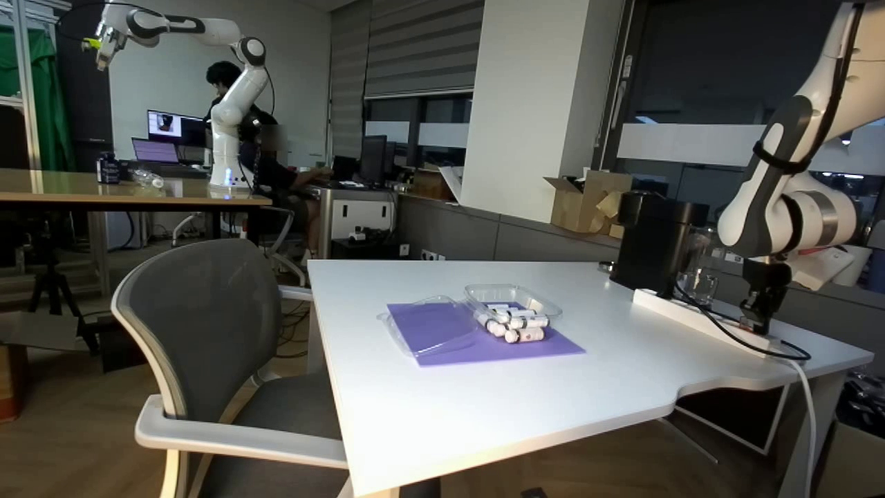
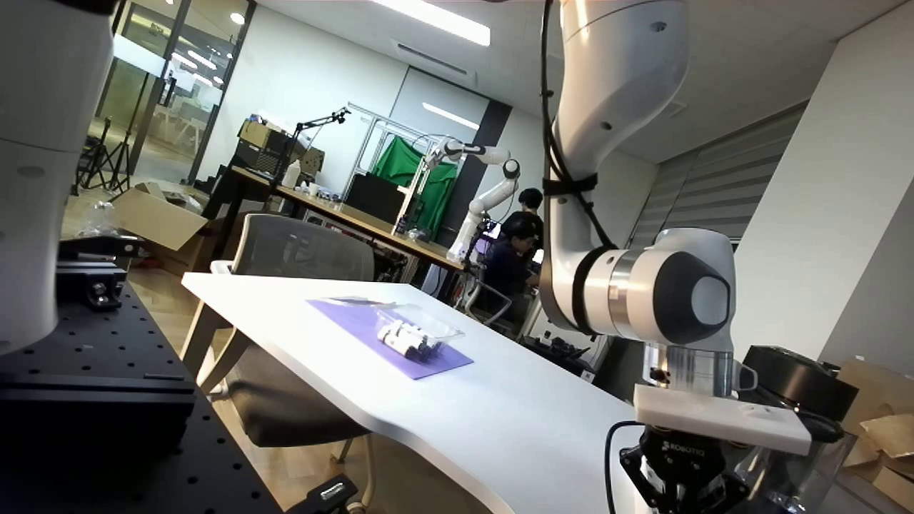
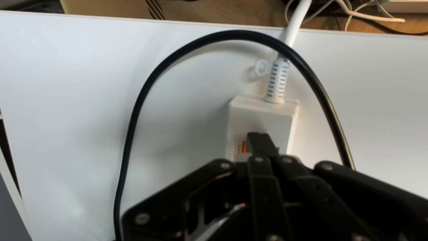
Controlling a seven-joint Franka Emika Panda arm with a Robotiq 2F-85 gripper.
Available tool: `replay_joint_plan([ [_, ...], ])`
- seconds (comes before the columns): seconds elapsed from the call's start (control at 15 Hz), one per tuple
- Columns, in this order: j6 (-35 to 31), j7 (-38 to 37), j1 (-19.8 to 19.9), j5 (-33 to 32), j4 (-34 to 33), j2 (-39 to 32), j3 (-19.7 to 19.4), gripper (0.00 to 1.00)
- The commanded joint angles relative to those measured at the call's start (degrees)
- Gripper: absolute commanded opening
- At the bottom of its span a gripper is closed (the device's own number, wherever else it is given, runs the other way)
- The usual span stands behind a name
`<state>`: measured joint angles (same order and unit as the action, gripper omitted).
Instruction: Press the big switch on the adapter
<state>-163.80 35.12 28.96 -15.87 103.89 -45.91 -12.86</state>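
The adapter is a long white power strip point(image 1: 681, 318) on the right of the white table in an exterior view. Its cord end point(image 3: 262, 115) shows in the wrist view. An orange switch point(image 3: 244, 146) on it is mostly covered by my fingertips; only a thin orange part shows at their left. My gripper point(image 3: 263, 142) is shut with its fingers together and nothing visible between them. It points down over the switch; I cannot tell whether it touches it. The gripper point(image 1: 757, 319) is over the strip's near end in an exterior view. Its fingertips are cut off in an exterior view point(image 2: 678, 471).
A black cable point(image 3: 140, 100) loops around the strip's end. A white cord point(image 3: 296, 23) runs off the table edge. A black coffee machine point(image 1: 657, 238) with a clear tank stands behind the strip. A clear box of white bottles point(image 1: 515, 321) sits on a purple sheet point(image 1: 442, 349).
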Motion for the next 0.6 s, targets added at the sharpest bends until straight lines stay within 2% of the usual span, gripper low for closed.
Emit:
replay_joint_plan([
  [0.0, -1.69, 0.6, 1.64, -0.47, -2.52, -2.02, 1.04, 0.0],
  [0.27, -3.76, 0.93, 2.89, -0.26, -3.33, -3.18, 2.01, 0.0],
  [0.53, -1.51, 1.68, 4.51, 0.65, -4.68, -3.83, 3.8, 0.0],
])
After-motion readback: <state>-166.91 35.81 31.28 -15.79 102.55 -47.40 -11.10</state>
